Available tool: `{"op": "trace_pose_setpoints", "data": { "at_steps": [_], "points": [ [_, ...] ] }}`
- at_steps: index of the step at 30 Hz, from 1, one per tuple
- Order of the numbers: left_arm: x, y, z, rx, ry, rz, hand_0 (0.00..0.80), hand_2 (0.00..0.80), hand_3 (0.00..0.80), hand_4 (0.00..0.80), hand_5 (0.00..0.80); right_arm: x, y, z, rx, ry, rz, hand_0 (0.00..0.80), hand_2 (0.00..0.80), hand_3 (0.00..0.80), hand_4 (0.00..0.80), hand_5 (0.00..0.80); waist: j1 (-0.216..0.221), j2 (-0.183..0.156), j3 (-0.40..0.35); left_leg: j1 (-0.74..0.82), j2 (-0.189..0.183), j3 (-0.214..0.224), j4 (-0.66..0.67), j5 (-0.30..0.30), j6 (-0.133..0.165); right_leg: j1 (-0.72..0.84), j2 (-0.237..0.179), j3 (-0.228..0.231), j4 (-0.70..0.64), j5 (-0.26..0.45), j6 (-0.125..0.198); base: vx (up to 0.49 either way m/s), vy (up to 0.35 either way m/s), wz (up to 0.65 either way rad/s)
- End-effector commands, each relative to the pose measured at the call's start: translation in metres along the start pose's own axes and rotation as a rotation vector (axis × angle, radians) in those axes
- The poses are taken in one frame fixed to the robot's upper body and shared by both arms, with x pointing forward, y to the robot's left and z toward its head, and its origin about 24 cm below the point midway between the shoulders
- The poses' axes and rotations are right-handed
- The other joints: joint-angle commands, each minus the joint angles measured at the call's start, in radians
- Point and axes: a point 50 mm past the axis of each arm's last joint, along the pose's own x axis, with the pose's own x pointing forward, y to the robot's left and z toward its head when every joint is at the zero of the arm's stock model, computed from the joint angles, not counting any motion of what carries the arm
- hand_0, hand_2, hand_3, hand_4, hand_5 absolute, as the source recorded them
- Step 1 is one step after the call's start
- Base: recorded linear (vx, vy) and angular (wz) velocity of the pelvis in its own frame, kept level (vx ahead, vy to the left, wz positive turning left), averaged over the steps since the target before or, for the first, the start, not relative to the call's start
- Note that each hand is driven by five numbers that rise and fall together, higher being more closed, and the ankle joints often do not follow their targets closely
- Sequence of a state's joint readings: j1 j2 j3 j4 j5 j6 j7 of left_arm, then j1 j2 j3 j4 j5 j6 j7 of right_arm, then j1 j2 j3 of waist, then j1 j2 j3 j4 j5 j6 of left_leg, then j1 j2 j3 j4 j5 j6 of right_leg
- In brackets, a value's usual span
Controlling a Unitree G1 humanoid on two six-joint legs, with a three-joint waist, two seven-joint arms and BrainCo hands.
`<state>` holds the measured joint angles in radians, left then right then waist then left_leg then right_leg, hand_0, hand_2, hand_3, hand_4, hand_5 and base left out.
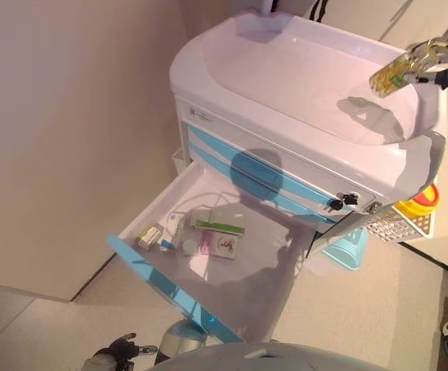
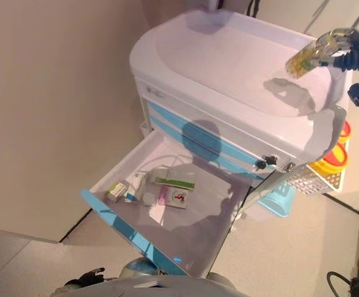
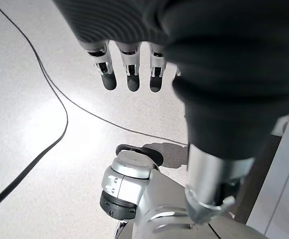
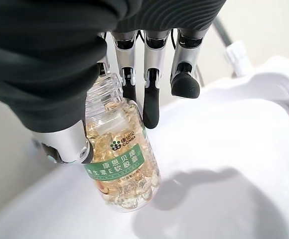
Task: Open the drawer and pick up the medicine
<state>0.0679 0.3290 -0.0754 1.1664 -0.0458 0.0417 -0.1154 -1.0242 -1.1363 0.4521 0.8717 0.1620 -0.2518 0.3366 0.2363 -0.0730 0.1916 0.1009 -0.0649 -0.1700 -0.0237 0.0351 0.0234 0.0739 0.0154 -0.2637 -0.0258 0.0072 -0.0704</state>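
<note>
My right hand is shut on a clear bottle of yellow capsules with a green label, held tilted just above the right part of the white cart top. In the right wrist view the thumb and fingers pinch the bottle near its neck. The cart's lowest drawer, white with a blue front, stands pulled out. Several medicine boxes lie toward its left side. My left hand hangs low below the drawer front, its fingers relaxed and empty.
A wire basket with a yellow container hangs on the cart's right side. A light-blue bin sits below it. Keys stick out of the cart's front lock. A wall runs along the left.
</note>
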Motion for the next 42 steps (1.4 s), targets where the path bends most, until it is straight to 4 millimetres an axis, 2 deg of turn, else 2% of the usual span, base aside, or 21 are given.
{"op": "trace_pose_setpoints", "data": {
  "at_steps": [1,6,17,18,19,20,26,33,38,42],
  "points": [
    [-0.006,0.027,-0.006,0.028,0.027,0.061,0.000,0.000,0.000,0.000,0.000,-0.002,-0.039,0.031,-0.185,-0.058,-0.060,0.800,0.800,0.800,0.800,0.800,0.042,-0.078,-0.030,-0.022,-0.058,0.033,0.042,-0.125,0.026,0.035,-0.061,0.052,0.039,-0.078,0.081,-0.001,-0.007,0.05],
    [-0.006,0.029,-0.003,0.029,0.022,0.066,0.000,0.000,0.000,0.000,0.000,0.002,-0.028,0.022,-0.281,0.012,0.040,0.800,0.800,0.800,0.800,0.800,0.056,-0.081,-0.022,-0.027,-0.057,0.025,0.040,-0.117,0.024,0.034,-0.062,0.045,0.040,-0.076,0.080,-0.003,-0.003,0.09],
    [-0.007,0.032,0.001,0.048,0.012,0.066,0.000,0.000,0.000,0.000,0.000,0.004,-0.009,0.008,-0.326,0.080,0.157,0.800,0.800,0.800,0.800,0.800,0.076,-0.084,-0.012,-0.039,-0.055,0.017,0.043,-0.107,0.018,0.029,-0.067,0.036,0.043,-0.071,0.084,0.000,-0.002,0.02],
    [-0.007,0.032,0.002,0.048,0.011,0.066,0.000,0.000,0.000,0.000,0.000,0.004,-0.009,0.007,-0.326,0.081,0.152,0.700,0.700,0.700,0.700,0.700,0.077,-0.084,-0.011,-0.039,-0.055,0.016,0.044,-0.107,0.018,0.029,-0.067,0.036,0.043,-0.070,0.085,0.000,0.000,0.00],
    [-0.007,0.032,0.002,0.048,0.011,0.066,0.000,0.000,0.000,0.000,0.000,0.004,-0.009,0.007,-0.326,0.080,0.148,0.063,0.063,0.063,0.063,0.063,0.077,-0.084,-0.010,-0.039,-0.055,0.016,0.044,-0.107,0.018,0.029,-0.067,0.037,0.043,-0.070,0.086,0.000,0.000,0.00],
    [-0.007,0.032,0.001,0.048,0.011,0.066,0.000,0.000,0.000,0.000,0.000,0.004,-0.009,0.007,-0.322,0.081,0.146,0.000,0.000,0.000,0.000,0.000,0.077,-0.084,-0.010,-0.039,-0.054,0.016,0.043,-0.106,0.018,0.029,-0.067,0.037,0.042,-0.069,0.087,0.000,0.000,0.00],
    [-0.008,0.032,-0.001,0.046,0.009,0.065,0.000,0.000,0.000,0.000,0.000,0.001,-0.013,0.005,-0.326,0.090,0.133,0.000,0.000,0.000,0.000,0.000,0.074,-0.085,-0.009,-0.039,-0.052,0.018,0.042,-0.105,0.016,0.027,-0.068,0.039,0.042,-0.066,0.089,0.000,0.000,0.00],
    [-0.008,0.033,-0.002,0.041,0.008,0.063,0.000,0.000,0.000,0.000,0.000,0.000,-0.025,0.012,-0.314,0.063,0.058,0.000,0.000,0.000,0.000,0.000,0.066,-0.080,-0.013,-0.035,-0.050,0.018,0.040,-0.104,0.015,0.028,-0.068,0.043,0.043,-0.065,0.091,0.000,0.000,0.00],
    [-0.008,0.035,-0.004,0.026,0.005,0.072,0.000,0.000,0.000,0.000,0.000,-0.007,-0.054,0.032,-0.146,-0.036,-0.109,0.000,0.000,0.000,0.000,0.000,0.050,-0.082,-0.016,-0.032,-0.046,0.020,0.040,-0.107,0.013,0.027,-0.069,0.044,0.046,-0.064,0.095,0.000,0.000,0.00],
    [-0.009,0.039,-0.010,0.023,0.019,0.083,0.000,0.000,0.000,0.000,0.000,-0.025,-0.088,0.049,0.046,-0.169,-0.275,0.000,0.000,0.000,0.000,0.000,0.028,-0.086,-0.022,-0.024,-0.044,0.026,0.033,-0.112,0.011,0.027,-0.064,0.055,0.044,-0.066,0.099,-0.005,-0.024,0.00]
  ]
}}
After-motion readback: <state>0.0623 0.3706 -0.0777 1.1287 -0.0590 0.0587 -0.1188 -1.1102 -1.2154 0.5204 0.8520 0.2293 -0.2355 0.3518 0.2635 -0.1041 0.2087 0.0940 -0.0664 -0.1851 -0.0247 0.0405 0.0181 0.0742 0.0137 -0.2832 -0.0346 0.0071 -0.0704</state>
